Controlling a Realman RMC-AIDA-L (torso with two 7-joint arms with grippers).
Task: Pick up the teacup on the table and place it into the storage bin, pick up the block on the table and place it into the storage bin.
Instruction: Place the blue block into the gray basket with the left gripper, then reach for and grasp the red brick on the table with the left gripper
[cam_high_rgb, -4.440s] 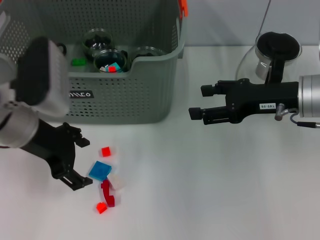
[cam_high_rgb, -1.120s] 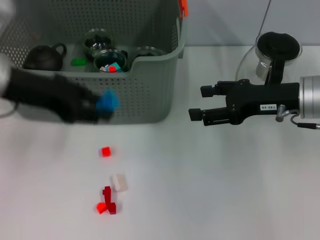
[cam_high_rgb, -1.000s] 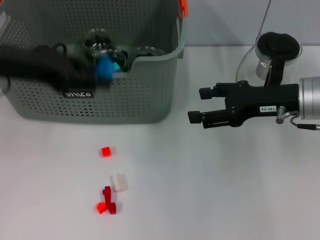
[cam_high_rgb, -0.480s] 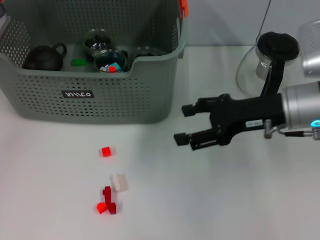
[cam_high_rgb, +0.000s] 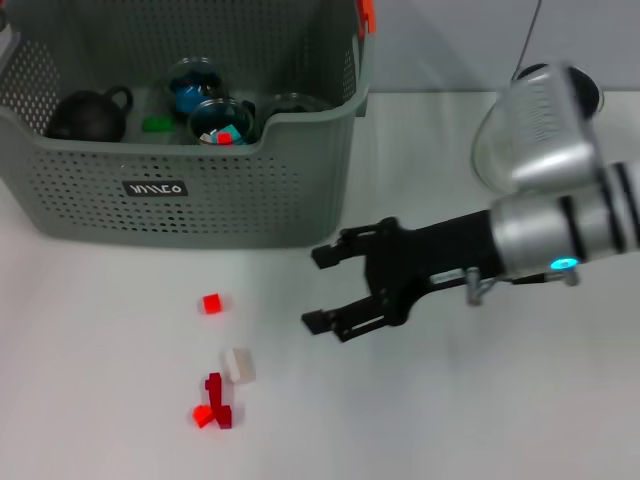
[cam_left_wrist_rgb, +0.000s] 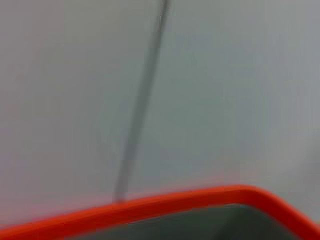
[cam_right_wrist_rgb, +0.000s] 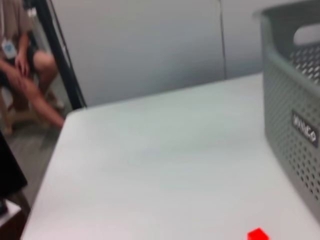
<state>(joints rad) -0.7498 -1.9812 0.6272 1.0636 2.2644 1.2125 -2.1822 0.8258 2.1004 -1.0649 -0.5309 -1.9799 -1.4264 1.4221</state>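
Head view: the right claw (cam_high_rgb: 333, 286), jaws spread wide and holding nothing, hangs over the white surface (cam_high_rgb: 450, 400) just in front of the grey perforated storage bin (cam_high_rgb: 250, 190). Loose blocks lie beside it: a small red block (cam_high_rgb: 211, 302) and, nearest, a white block (cam_high_rgb: 237, 365). Right wrist view alone shows a seated person (cam_right_wrist_rgb: 20, 65). The left claw appears nowhere.
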